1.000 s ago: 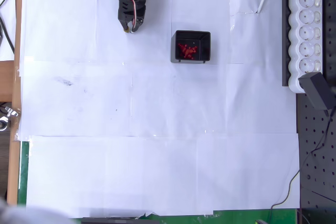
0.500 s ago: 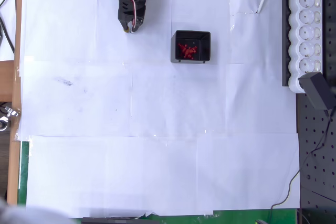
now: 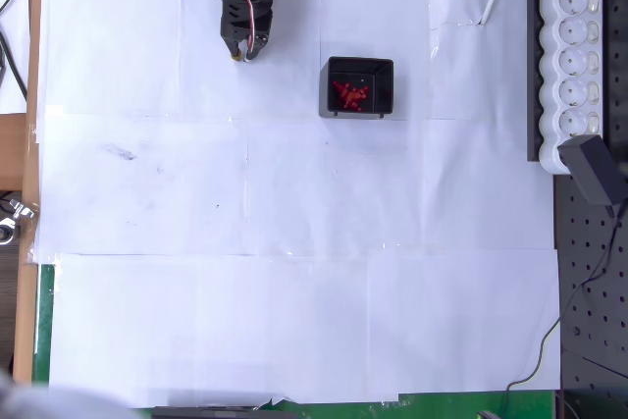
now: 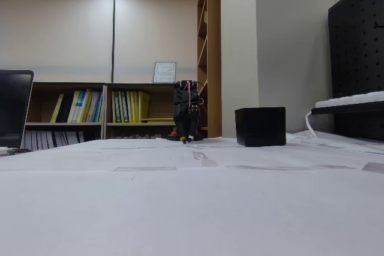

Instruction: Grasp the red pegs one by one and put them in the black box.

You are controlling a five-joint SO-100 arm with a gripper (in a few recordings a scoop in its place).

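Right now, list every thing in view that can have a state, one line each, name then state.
red pegs: clustered inside the black box, none seen loose on the paper.
black box: upright, open top, on the white paper, apart from the gripper.
gripper: left of the box in the overhead view, holding nothing visible; open or shut unclear.
power strip: at the right edge, one black plug in it.

Gripper (image 3: 241, 50) position: no shift detected across the overhead pictures.
Red pegs (image 3: 349, 94): cluster unchanged inside the black box (image 3: 385, 74).
Box placement: no change detected.
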